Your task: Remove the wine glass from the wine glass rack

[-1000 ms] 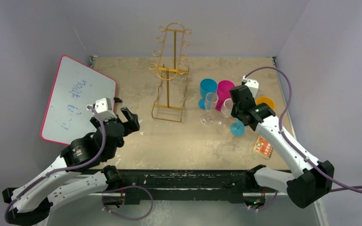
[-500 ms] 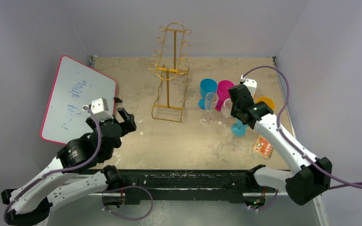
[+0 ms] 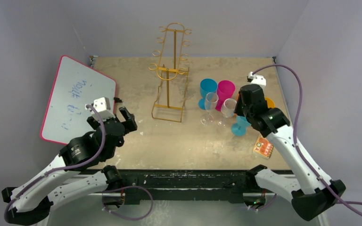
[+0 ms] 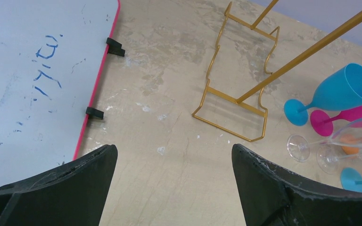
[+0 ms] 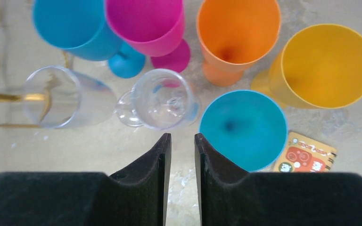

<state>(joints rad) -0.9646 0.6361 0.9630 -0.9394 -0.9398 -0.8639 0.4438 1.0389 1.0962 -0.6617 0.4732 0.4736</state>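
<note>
The gold wire wine glass rack stands upright at the back centre with nothing on its hooks; its base shows in the left wrist view. A clear wine glass stands on the table just beyond my right gripper, whose jaws are open by a narrow gap with nothing between them. A second clear glass stands to its left. Over bare table left of the rack, my left gripper is wide open and empty.
Blue, magenta, orange and yellow goblets crowd behind the clear glasses. A small blue cup sits by my right fingers, beside an orange card. A pink-edged whiteboard lies at the left.
My right gripper has risen a little, and its jaws have parted slightly. The left arm has barely moved.
</note>
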